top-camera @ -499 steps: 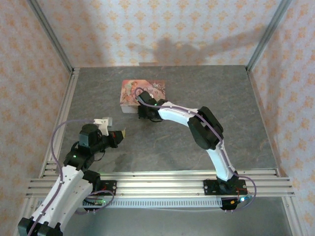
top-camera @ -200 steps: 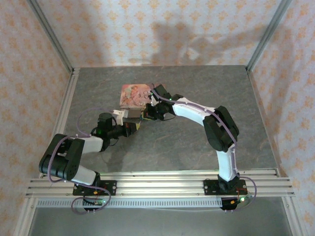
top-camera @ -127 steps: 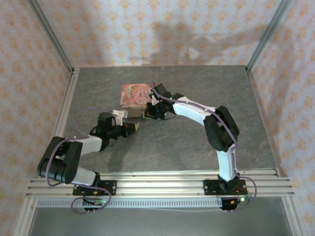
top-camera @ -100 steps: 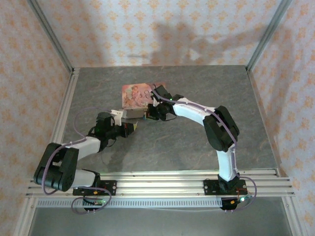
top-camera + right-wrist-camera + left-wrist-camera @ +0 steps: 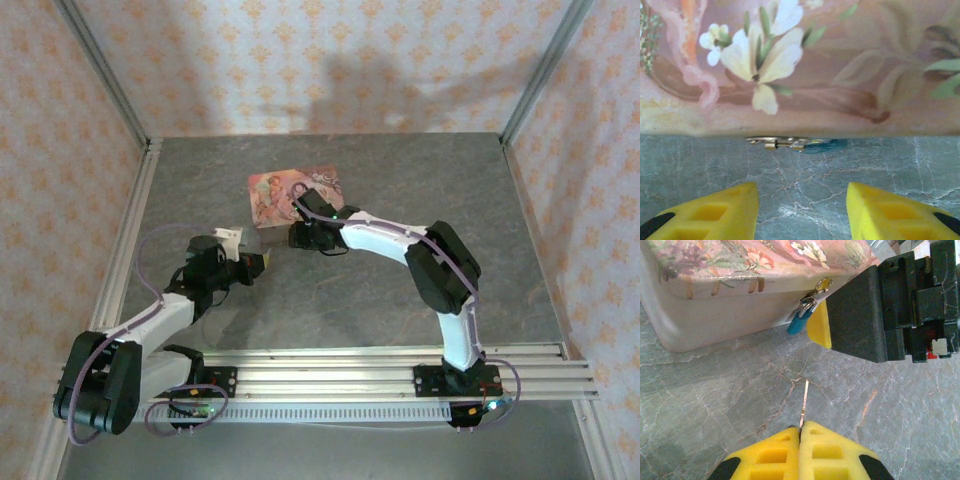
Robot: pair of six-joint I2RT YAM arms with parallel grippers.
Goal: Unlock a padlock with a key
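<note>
A tiny blue padlock (image 5: 799,322) hangs by its silvery shackle from the hasp on the front of the pink flowered tin box (image 5: 740,295); the right wrist view catches it as a blue sliver (image 5: 824,145) under the box's front edge. My left gripper (image 5: 800,429) is shut on the thin pale key (image 5: 803,402), whose blade points toward the padlock from a short way off. My right gripper (image 5: 802,202) is open, its yellow fingers on either side of the hasp and apart from it. From above, the left gripper (image 5: 258,263) and right gripper (image 5: 297,236) sit close together before the box (image 5: 290,188).
The box rests on a grey marbled table (image 5: 330,290). The right gripper's black body (image 5: 900,305) and one yellow finger (image 5: 820,327) stand just right of the padlock. Patterned walls and metal rails (image 5: 130,250) bound the table.
My left arm has stretched out low over the table, bringing the key toward the box front. My right gripper shifted a little sideways, staying just in front of it.
</note>
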